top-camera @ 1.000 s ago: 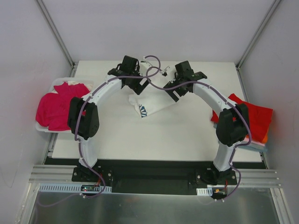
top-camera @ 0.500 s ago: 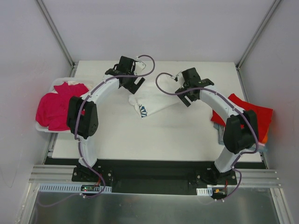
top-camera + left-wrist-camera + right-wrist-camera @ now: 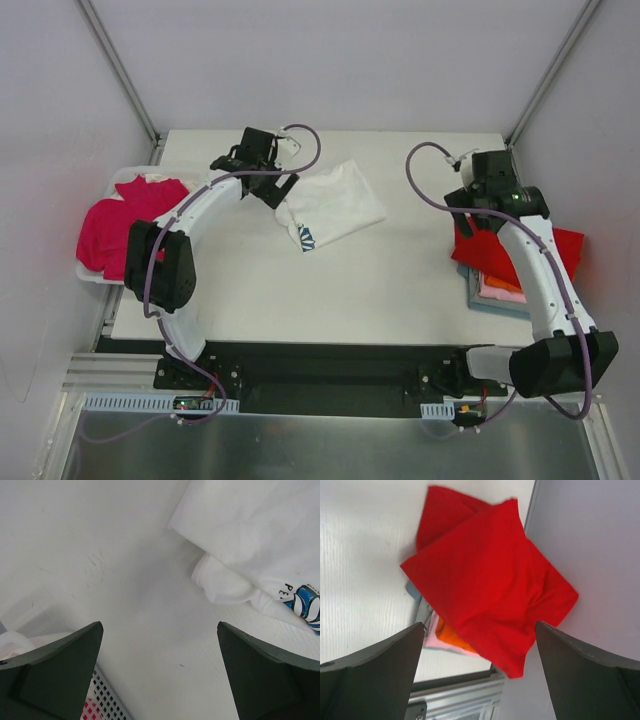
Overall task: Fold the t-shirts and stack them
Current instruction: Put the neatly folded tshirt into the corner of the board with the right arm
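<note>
Both pairs of jaws are spread wide with nothing between them. My left jaws hang over bare tabletop (image 3: 350, 290) just left of the white t-shirt (image 3: 335, 205). My right jaws hover above the red t-shirt (image 3: 490, 595), which tops the pile (image 3: 495, 290) at the right edge.

The white t-shirt lies toward the far middle of the tabletop, folded down to a rough rectangle, with its blue print (image 3: 307, 238) showing at the near corner. I judge the job now is to carry it over onto the pile. To do that well, I would bring the jaws in low along a folded edge and pinch through all the layers at once so none peels away. Then I would lift it level rather than drag it. In the left wrist view a rolled sleeve (image 3: 220, 582) pokes out beside the print; I would tuck it in or catch it in the grip. The red t-shirt sits skewed, one corner past the tabletop's edge, so squaring it first would probably give a steadier landing.

Counting:
- **Tabletop:** one white t-shirt.
- **Basket:** one magenta t-shirt (image 3: 120, 235) heaped in the basket (image 3: 88, 272) at the left, with a pale scrap behind it that I cannot identify.
- **Pile:** five shirts. The red t-shirt is on top, then an orange t-shirt (image 3: 452, 637), a pink t-shirt (image 3: 436, 642), a grey t-shirt and a light-blue t-shirt (image 3: 490, 302) at the bottom.

That makes seven shirts and one basket.
</note>
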